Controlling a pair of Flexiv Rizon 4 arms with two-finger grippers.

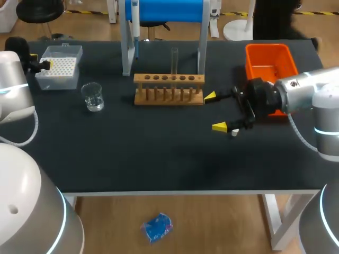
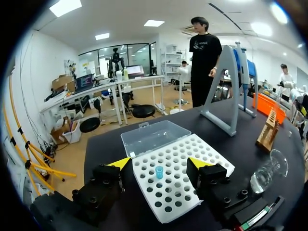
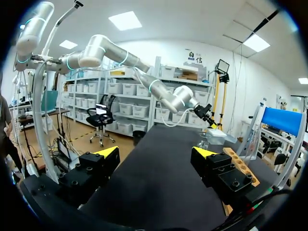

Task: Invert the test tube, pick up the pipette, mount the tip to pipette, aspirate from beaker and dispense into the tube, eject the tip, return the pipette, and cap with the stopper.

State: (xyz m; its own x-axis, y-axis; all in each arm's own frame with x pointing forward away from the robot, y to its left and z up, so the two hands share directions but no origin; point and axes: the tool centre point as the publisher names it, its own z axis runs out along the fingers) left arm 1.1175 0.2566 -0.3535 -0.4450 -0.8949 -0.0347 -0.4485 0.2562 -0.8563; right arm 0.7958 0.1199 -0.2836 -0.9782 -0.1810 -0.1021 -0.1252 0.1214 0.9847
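Clear glass test tube [image 1: 174,59] upright in wooden rack [image 1: 168,90], inversion prob. done; blue-white pipette [image 1: 135,24] on its stand [image 1: 202,47], rest to do. Left gripper [image 2: 160,163] spread over white tip box [image 2: 219,166], right gripper [image 1: 215,111] spread by rack

Matt black table [image 1: 159,159]. At two o'clock a bright orange bin [image 1: 270,59]; at twelve a tan wooden rack [image 1: 168,91] and a blue-topped stand [image 1: 167,10]. White tip box [image 2: 185,144], dotted with holes, one pale-blue tip [image 2: 159,172]. Left gripper [image 2: 160,163] and right gripper [image 1: 215,111]: black, yellow-tipped.
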